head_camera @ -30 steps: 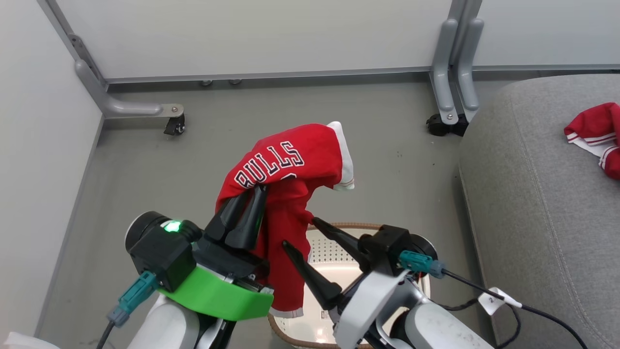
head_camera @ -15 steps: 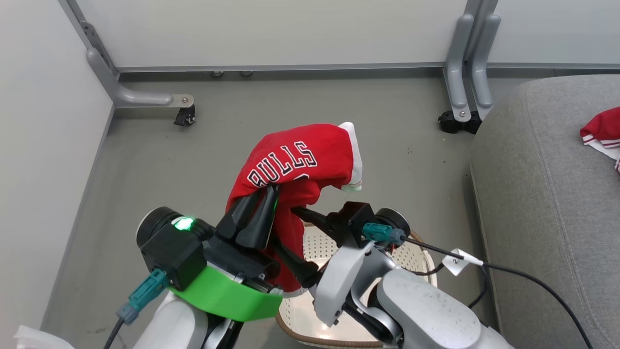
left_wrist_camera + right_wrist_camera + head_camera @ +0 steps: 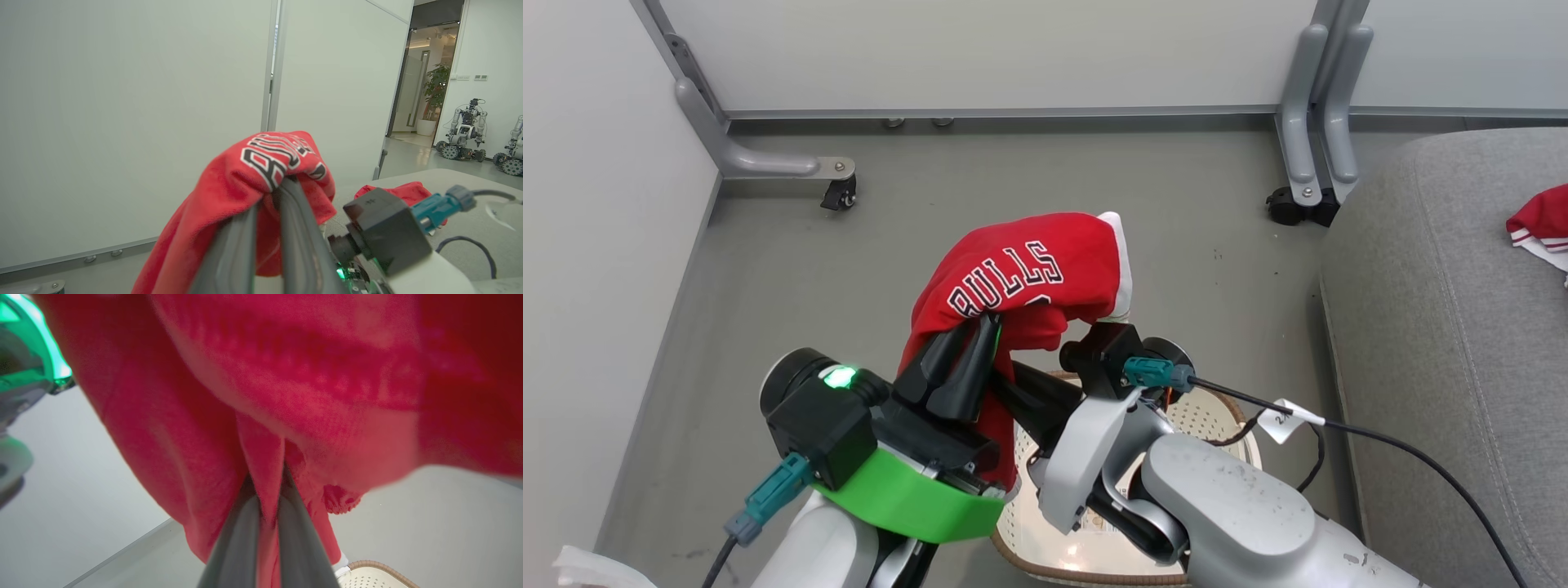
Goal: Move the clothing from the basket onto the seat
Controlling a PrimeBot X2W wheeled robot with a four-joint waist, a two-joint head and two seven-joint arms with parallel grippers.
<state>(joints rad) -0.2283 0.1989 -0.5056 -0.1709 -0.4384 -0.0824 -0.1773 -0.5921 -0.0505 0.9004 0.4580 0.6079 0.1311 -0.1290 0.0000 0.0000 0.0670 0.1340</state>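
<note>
Jaws of left gripper (image 3: 990, 325) and right gripper (image 3: 267, 484) are clamped on the red BULLS jersey (image 3: 1029, 269), held up over the cream perforated plastic basket (image 3: 1217, 425) on grey floor (image 3: 849, 261), pale partition panels (image 3: 980, 49) behind.

The head view looks from high up, forward and down, on the grey floor (image 3: 849, 261), with the seat (image 3: 1421, 343) at its right edge. The left wrist view looks almost level toward the white partition walls (image 3: 122, 102). The right wrist view is very close to the jersey (image 3: 286, 396). All three views share this jersey.
</note>
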